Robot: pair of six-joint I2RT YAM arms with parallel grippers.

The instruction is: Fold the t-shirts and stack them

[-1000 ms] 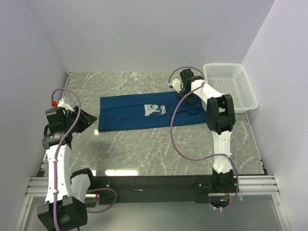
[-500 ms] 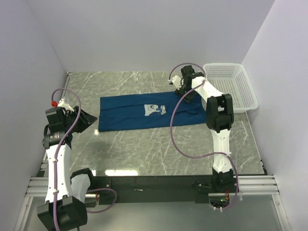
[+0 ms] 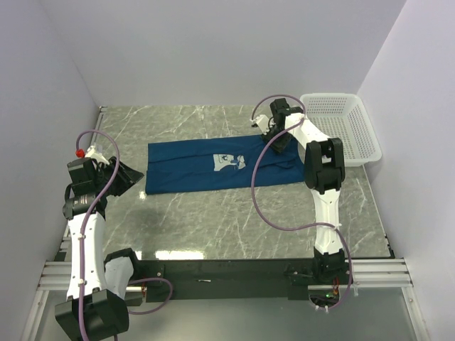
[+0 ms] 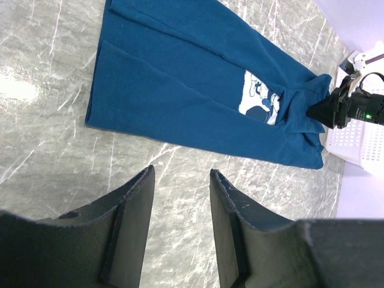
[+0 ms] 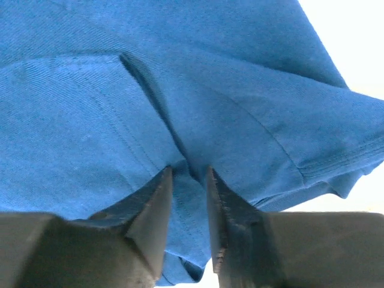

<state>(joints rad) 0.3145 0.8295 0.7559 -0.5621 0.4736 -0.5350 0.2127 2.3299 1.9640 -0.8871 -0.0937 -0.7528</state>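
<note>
Closing on the far-right end of the t-shirt [image 3: 192, 167], the right hand [image 3: 274, 140] has the cloth stretching leftward toward the released, empty left hand [image 4: 180, 180] near its left edge.

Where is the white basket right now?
In the top view, the white basket sits at the far right corner of the table, just right of the blue t-shirt.

A grey, marble-veined table [image 3: 213, 220] carries two things. A dark blue t-shirt [image 3: 192, 170] lies just past its middle toward twelve o'clock, stretched long from nine to three, white print up. A white mesh basket [image 3: 348, 131] sits at the two o'clock corner, near the shirt's bunched end.
</note>
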